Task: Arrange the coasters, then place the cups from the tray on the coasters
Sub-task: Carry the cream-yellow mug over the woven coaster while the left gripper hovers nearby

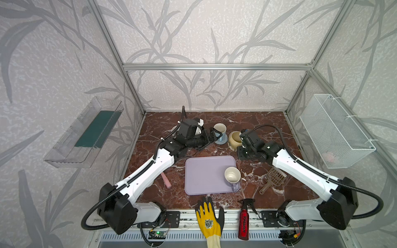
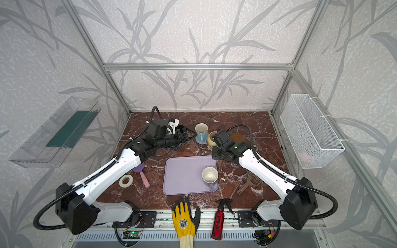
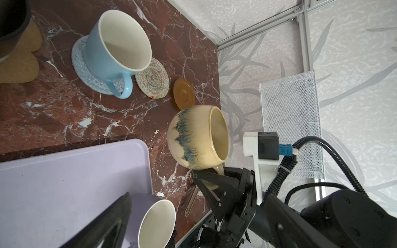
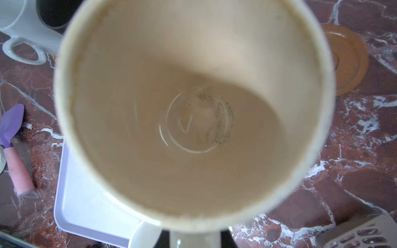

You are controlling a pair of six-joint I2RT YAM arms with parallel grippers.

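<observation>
My right gripper (image 1: 241, 143) is shut on the handle of the beige-yellow cup (image 1: 234, 140), which hangs slightly tilted above the table behind the lavender tray (image 1: 204, 189). That cup's inside (image 4: 193, 118) fills the right wrist view. The cream spiral coaster (image 3: 152, 80) and amber disc coaster (image 3: 183, 93) lie bare beyond it. The light blue cup (image 1: 219, 130) stands on the grey-blue coaster (image 3: 81, 68). My left gripper (image 1: 215, 135) is open just left of it, holding nothing. A black cup (image 3: 10, 21) sits on the tan paw coaster (image 3: 19, 62). The lavender-grey cup (image 1: 232, 176) stands on the tray.
A white cup (image 4: 28, 28) stands at the back left. A pink-handled trowel (image 1: 166, 180), tape roll (image 2: 126, 180) and brown scoop (image 1: 272, 179) lie beside the tray. A yellow glove (image 1: 209, 219) and red spray bottle (image 1: 243, 223) lie at the front edge. A wire basket (image 1: 335, 128) hangs on the right wall.
</observation>
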